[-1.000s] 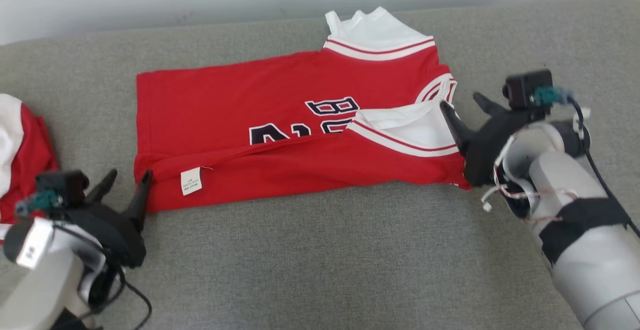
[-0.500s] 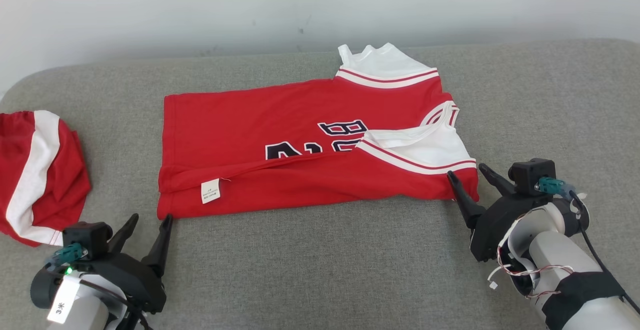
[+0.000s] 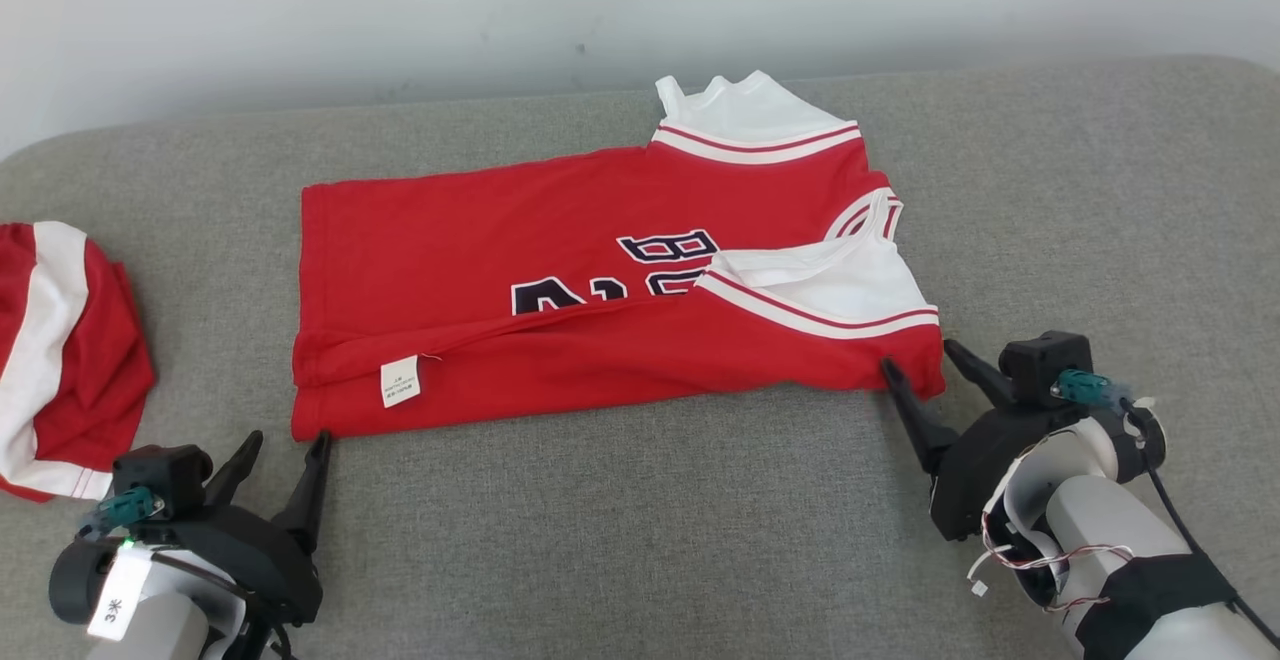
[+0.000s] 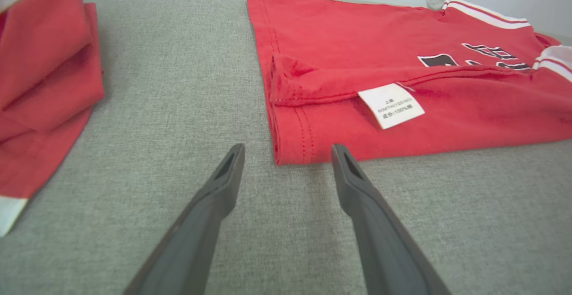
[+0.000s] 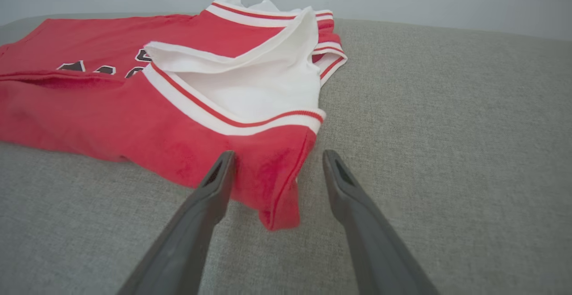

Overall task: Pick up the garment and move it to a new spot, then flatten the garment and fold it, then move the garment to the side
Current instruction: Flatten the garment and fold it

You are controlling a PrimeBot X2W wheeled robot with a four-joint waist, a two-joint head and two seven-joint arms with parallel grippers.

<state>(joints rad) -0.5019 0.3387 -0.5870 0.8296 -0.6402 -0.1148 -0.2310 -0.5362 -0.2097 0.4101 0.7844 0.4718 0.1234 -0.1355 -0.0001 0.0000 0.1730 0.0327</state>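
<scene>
Right tool (image 3: 917,356) withdrew (garment (image 3: 450,240) half-folded).

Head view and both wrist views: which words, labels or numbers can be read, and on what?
"3米": white sticker on the left arm.
"100%": last line of the white care tag on the red jersey; its other lines are too small.
The dark chest lettering: partly folded under, not readable.

Two garments are lying here: one red jersey (image 3: 560,270) at centre, one red-and-white bundle (image 3: 60,360) at the left edge. Two grippers are showing: left gripper (image 3: 288,437) lower left, right gripper (image 3: 918,355) lower right.
</scene>
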